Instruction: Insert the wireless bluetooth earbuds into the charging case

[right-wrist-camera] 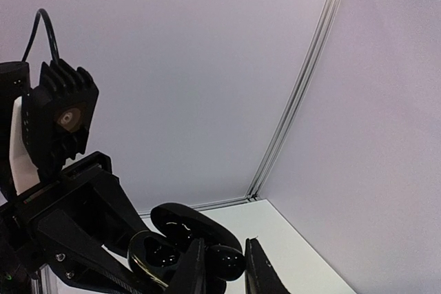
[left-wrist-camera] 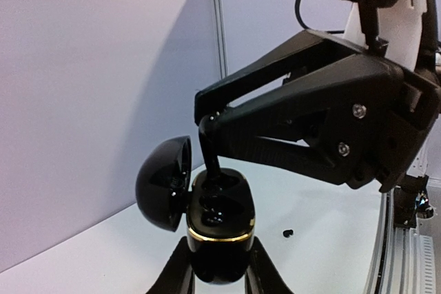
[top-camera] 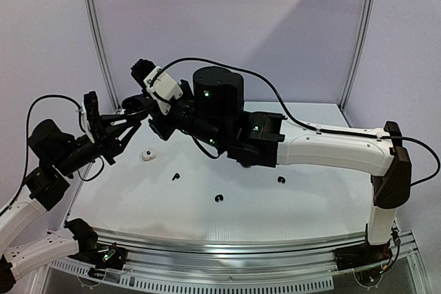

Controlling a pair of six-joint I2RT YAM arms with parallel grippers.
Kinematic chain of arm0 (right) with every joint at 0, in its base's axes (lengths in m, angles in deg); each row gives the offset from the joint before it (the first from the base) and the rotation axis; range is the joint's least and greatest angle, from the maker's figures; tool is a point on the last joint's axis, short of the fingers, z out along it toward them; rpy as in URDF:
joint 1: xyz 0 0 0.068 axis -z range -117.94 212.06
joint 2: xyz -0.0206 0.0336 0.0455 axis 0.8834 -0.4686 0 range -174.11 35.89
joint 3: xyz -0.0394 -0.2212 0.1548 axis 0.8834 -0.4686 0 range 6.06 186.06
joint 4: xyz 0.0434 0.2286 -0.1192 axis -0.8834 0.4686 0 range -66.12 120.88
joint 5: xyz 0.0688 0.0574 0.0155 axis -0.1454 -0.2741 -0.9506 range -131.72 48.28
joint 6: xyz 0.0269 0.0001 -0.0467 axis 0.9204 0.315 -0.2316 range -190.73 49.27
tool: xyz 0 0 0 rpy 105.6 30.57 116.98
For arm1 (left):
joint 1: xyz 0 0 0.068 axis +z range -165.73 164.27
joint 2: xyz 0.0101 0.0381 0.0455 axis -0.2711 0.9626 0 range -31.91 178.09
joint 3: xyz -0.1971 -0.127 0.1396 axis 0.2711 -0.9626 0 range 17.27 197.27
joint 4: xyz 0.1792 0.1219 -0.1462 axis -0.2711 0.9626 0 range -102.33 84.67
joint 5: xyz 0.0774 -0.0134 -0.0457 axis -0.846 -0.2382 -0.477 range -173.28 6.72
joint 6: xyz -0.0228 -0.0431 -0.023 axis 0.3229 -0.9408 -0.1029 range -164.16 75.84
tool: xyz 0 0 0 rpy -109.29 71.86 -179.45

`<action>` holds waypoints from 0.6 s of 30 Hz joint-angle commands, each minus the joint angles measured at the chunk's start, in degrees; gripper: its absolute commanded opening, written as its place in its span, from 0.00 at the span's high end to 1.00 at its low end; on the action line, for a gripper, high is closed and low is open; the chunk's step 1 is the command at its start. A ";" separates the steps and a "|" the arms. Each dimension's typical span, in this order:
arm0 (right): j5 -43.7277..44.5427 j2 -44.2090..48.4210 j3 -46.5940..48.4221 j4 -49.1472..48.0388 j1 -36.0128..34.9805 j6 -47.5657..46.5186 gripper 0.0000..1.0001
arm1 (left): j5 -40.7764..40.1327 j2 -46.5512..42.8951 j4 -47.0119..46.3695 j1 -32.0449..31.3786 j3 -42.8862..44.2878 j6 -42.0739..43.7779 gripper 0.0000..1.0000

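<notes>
My left gripper point(left-wrist-camera: 219, 270) is shut on a glossy black charging case point(left-wrist-camera: 219, 222) with a gold rim, held upright above the table. Its lid point(left-wrist-camera: 164, 182) is swung open to the left. My right gripper point(right-wrist-camera: 224, 270) is shut on a glossy black earbud point(right-wrist-camera: 229, 264) and reaches across from the right. Its fingertips point(left-wrist-camera: 211, 151) dip into the far socket of the case. In the top view both grippers meet at the far left point(top-camera: 132, 111). Three more black earbuds lie on the table point(top-camera: 175, 176), point(top-camera: 220, 199), point(top-camera: 280, 180).
A small white rounded item point(top-camera: 147, 155) rests on the white table point(top-camera: 275, 218) just below the grippers. The right arm point(top-camera: 331, 148) spans the table's middle. Lilac walls and a metal corner post point(right-wrist-camera: 296, 101) stand close behind.
</notes>
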 commanded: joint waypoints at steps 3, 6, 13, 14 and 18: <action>-2.67 2.97 -0.46 -4.64 -0.08 -1.33 1.00 | -3.01 -1.80 -3.62 -0.98 -1.39 0.77 1.00; -3.95 3.06 -0.43 -5.56 -0.64 -1.93 1.00 | -3.84 -2.58 -5.37 -1.01 -2.86 0.76 1.00; -4.13 3.02 0.18 -5.74 -0.99 -1.59 1.00 | -4.26 -3.78 -7.60 -1.07 -5.99 1.11 1.00; -4.64 3.02 0.13 -5.58 -1.03 -1.47 1.00 | -4.28 -3.88 -7.98 -1.07 -6.34 1.23 1.00; -7.59 2.61 0.53 -3.66 -1.12 -0.98 1.00 | -4.64 -3.88 -9.19 -1.15 -6.91 1.78 1.00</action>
